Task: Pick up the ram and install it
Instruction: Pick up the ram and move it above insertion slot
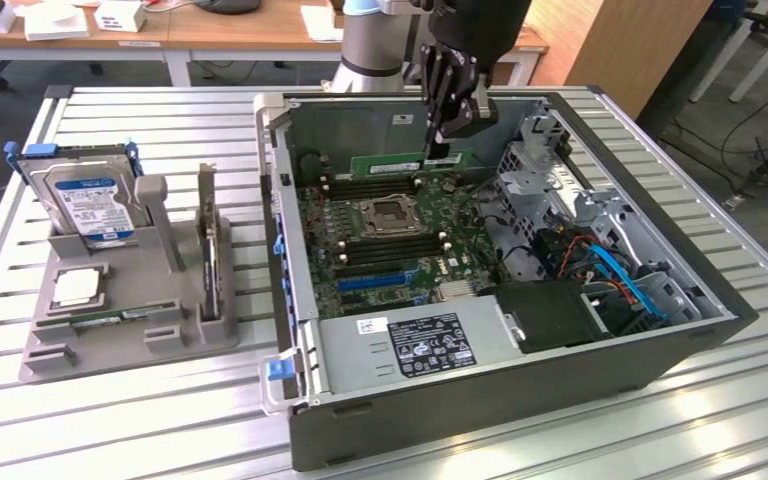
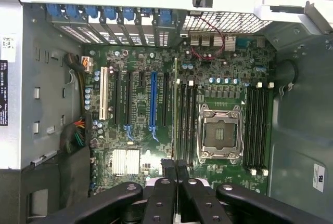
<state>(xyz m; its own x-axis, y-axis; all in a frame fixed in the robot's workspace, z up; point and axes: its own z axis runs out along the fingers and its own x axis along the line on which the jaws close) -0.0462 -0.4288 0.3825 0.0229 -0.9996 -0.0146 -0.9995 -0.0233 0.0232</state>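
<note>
The ram (image 1: 387,162) is a narrow green stick held part-way along inside the open computer case (image 1: 307,390). My gripper (image 1: 447,140) is shut on it. It hangs level well above the dark memory slots (image 1: 357,186) on the motherboard (image 1: 357,268), on the power supply's side of the processor socket (image 1: 391,213). In the wrist view the ram (image 2: 174,110) shows edge-on as a thin line running out from my gripper (image 2: 175,169). It lies along the slots (image 2: 186,115) beside the socket (image 2: 218,133). It touches no slot.
A grey holder (image 1: 184,335) on the exterior view's left carries a hard drive (image 1: 91,205), a processor chip (image 1: 77,288), an upright card (image 1: 207,250) and a second green stick (image 1: 115,318). Drive cages and cables (image 1: 611,270) crowd the case's right. A power supply (image 1: 411,345) sits at the front.
</note>
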